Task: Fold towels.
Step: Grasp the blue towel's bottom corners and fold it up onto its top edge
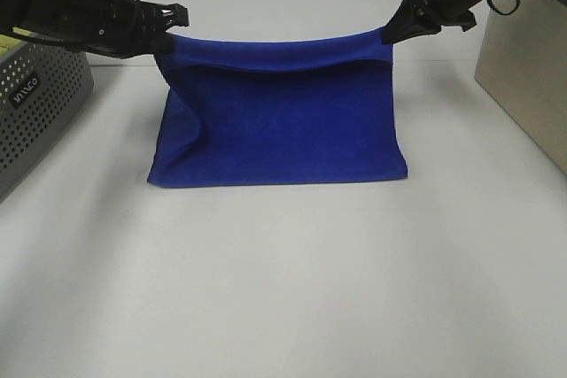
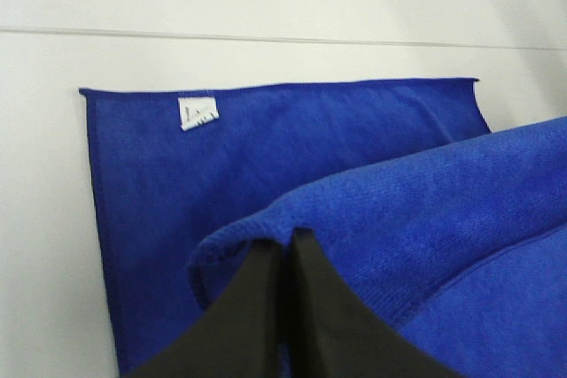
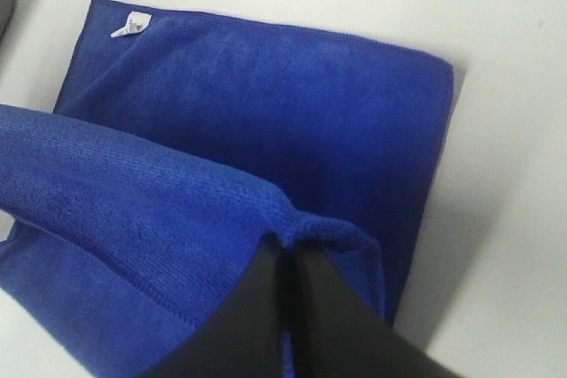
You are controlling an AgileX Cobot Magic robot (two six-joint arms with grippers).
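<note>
left pincer (image 1: 168,42) and right pincer (image 1: 391,34) each clamped on a towel (image 1: 283,130) corner, edge lifted off tabletop (image 1: 283,289) so it can drape over the flat half.

You can't read the print on the towel's (image 1: 279,126) white tag (image 2: 197,112); it's too small. Its pinched corners vanish between the pressed-together fingers of the left end effector (image 2: 285,241) and the right end effector (image 3: 285,252). The high frame's edges cut off the basket (image 1: 40,104) at left and the box (image 1: 523,59) at right.
</note>
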